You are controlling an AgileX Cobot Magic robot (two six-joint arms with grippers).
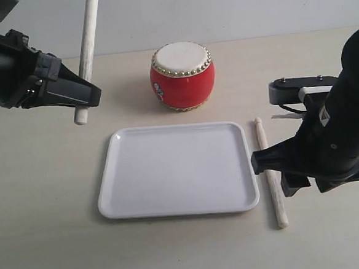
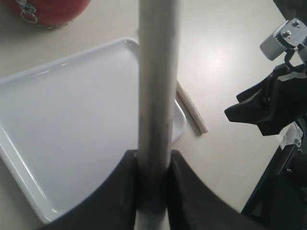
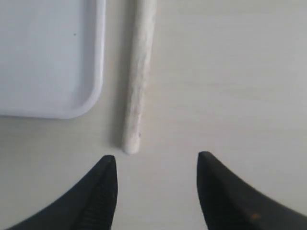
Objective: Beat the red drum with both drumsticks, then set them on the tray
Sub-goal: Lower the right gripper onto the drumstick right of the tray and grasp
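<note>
In the exterior view the left gripper point(image 1: 85, 97) is clamped on a drumstick point(image 1: 87, 36), holding it nearly upright above the table point(image 1: 51, 242), left of the drum point(image 1: 183, 77). The tray point(image 1: 177, 169) lies in front of the drum. The other drumstick point(image 1: 266, 153) lies flat just right of the tray, under the right gripper point(image 1: 274, 172).

The left wrist view shows both fingers point(image 2: 120, 196) pressed against the held drumstick.

In the right wrist view the 2 fingers point(image 3: 103, 191) stand wide apart, holding nothing; the lying stick's end sits just ahead of them, off-centre.
</note>
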